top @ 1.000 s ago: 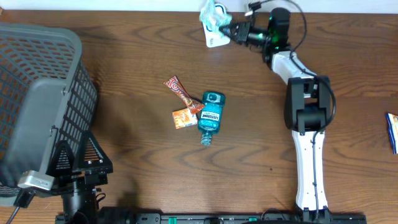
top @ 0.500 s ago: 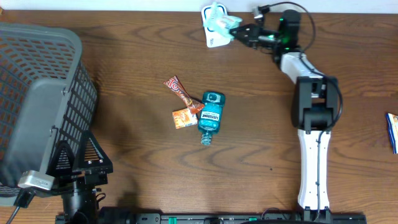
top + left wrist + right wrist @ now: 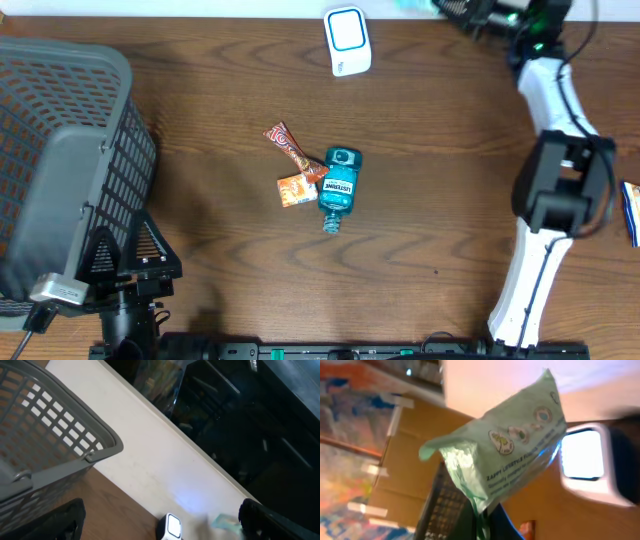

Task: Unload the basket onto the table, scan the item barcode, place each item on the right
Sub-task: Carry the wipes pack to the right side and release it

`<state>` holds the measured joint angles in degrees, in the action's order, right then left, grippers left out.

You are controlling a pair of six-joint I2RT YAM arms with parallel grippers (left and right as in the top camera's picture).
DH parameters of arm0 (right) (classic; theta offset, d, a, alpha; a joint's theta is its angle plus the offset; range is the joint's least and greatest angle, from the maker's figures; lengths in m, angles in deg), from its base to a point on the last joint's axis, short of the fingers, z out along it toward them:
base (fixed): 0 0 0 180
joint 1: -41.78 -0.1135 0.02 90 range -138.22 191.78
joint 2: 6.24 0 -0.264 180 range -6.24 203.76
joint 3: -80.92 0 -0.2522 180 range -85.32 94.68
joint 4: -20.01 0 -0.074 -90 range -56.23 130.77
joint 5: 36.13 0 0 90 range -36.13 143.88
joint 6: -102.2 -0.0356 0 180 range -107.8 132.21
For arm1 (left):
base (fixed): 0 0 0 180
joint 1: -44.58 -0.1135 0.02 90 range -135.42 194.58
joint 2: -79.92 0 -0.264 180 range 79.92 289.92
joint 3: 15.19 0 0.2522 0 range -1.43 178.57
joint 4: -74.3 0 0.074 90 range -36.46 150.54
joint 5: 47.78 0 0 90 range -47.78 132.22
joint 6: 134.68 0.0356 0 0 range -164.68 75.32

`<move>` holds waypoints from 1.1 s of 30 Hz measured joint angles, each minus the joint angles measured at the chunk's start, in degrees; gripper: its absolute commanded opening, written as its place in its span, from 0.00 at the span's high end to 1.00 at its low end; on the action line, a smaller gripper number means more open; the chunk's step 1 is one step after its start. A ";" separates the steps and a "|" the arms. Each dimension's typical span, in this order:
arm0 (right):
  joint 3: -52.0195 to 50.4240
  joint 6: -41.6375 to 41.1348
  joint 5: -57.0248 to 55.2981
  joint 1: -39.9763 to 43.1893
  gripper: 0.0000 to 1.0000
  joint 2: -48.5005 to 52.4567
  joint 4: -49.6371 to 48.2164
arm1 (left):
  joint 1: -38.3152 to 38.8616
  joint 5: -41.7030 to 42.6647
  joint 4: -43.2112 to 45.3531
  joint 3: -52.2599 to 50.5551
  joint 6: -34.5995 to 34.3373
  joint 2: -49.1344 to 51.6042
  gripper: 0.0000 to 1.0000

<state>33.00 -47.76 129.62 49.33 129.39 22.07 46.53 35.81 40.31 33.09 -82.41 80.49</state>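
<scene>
In the right wrist view my right gripper is shut on the bottom edge of a pale green packet, which stands up above the fingers. The white scanner with its lit window lies beyond the packet, to the right. From overhead, the scanner sits at the table's far edge with its face uncovered. The right gripper holds the green packet to the scanner's right, at the frame's top. My left gripper is open and holds nothing; its dark fingers stand far apart.
A grey mesh basket fills the left side. A blue mouthwash bottle lies mid-table beside two orange snack packets. A blue item lies at the right edge. A white wall strip runs behind the table.
My right arm has swung to the right with the green packet, carrying it off the scanner, whose face now shows whole. The left arm has not moved.
</scene>
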 measured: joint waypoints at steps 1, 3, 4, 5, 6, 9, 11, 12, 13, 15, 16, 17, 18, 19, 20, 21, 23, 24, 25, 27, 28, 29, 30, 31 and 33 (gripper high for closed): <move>0.00 0.15 -0.02 -0.04 0.98 -2.01 2.19 | 0.00 0.02 0.02 0.00 0.00 0.00 0.02; 0.02 1.31 -0.50 -0.22 0.98 -5.88 8.20 | 0.00 0.00 0.00 0.00 0.00 0.00 0.02; 0.09 2.49 -1.16 -0.35 0.98 -8.09 12.83 | 0.00 0.00 0.00 0.00 0.00 0.00 0.02; 0.13 4.39 -2.19 -0.44 0.98 -9.94 17.88 | -0.02 0.02 0.00 -0.02 0.02 0.00 0.02; 0.28 7.02 -4.28 -0.55 0.98 -11.89 24.28 | 0.00 0.00 0.00 -0.02 0.00 0.00 0.02; 0.28 18.14 -15.93 -0.81 0.99 -17.73 45.68 | 0.00 0.00 0.00 -0.02 0.00 0.00 0.02; 0.22 25.64 -29.79 -1.44 0.99 -21.31 56.85 | 0.00 0.00 0.00 -0.04 0.00 0.00 0.02; 0.20 28.48 -37.22 -1.88 0.99 -22.80 60.39 | 0.00 0.00 -0.04 -0.09 0.00 0.00 0.02; 0.20 31.65 -46.10 -2.51 0.99 -24.35 64.22 | -0.02 0.00 -0.07 -0.09 0.00 0.00 0.02; 0.22 35.28 -59.14 -3.28 0.99 -26.10 68.48 | 0.00 0.00 -0.07 -0.11 0.00 0.00 0.02; 0.22 36.92 -66.47 -3.54 0.99 -26.73 70.55 | 0.00 0.00 -0.09 -0.11 0.00 0.00 0.02; 0.22 38.12 -72.94 -3.54 0.99 -26.99 72.13 | 0.00 0.00 -0.07 -0.11 0.00 0.00 0.02; 0.22 39.08 -79.32 -3.23 0.99 -27.06 73.53 | 0.00 0.00 -0.07 -0.11 0.00 0.00 0.02; 0.22 39.98 -86.05 -2.56 0.99 -26.93 74.86 | 0.00 0.00 -0.07 -0.11 0.00 0.00 0.02; 0.20 40.61 -91.62 -1.70 0.99 -26.56 75.69 | 0.00 0.00 -0.07 -0.11 -0.02 0.00 0.02; 0.20 41.16 -96.74 -0.61 0.99 -26.10 76.24 | 0.00 0.00 -0.09 -0.11 -0.13 0.00 0.02; -0.02 41.88 -105.66 2.14 0.99 -24.81 76.83 | 0.00 0.00 -0.09 -0.11 -0.85 0.00 0.02; -0.22 42.25 -108.69 3.58 0.99 -24.11 76.91 | 0.00 0.00 -0.09 -0.11 -1.33 0.00 0.02; -0.63 42.51 -111.21 5.29 0.99 -23.19 76.91 | 0.00 0.00 -0.07 -0.11 -1.62 0.00 0.02; -1.81 42.75 -113.81 8.24 0.99 -21.22 76.85 | 0.00 0.00 -0.09 -0.11 -2.34 0.00 0.02; -2.80 42.86 -114.44 9.92 0.99 -19.85 76.85 | 0.00 -0.02 -0.07 -0.11 -2.60 0.00 0.02; -3.69 42.95 -114.66 11.28 0.99 -18.49 76.94 | 0.00 -0.09 -0.07 -0.11 -2.71 0.00 0.02; -4.70 43.06 -114.75 12.70 0.99 -16.96 76.87 | 0.00 -0.26 -0.09 -0.11 -2.82 0.00 0.02; -6.05 43.10 -114.71 14.19 0.99 -15.13 76.83 | 0.00 -0.44 -0.07 -0.11 -2.86 0.00 0.02; -8.28 43.10 -114.14 16.33 0.99 -11.85 76.87 | 0.00 -0.90 -0.09 -0.11 -2.99 0.00 0.02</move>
<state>24.72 -4.66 15.48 65.66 117.54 98.94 46.53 34.91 40.22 32.98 -85.41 80.49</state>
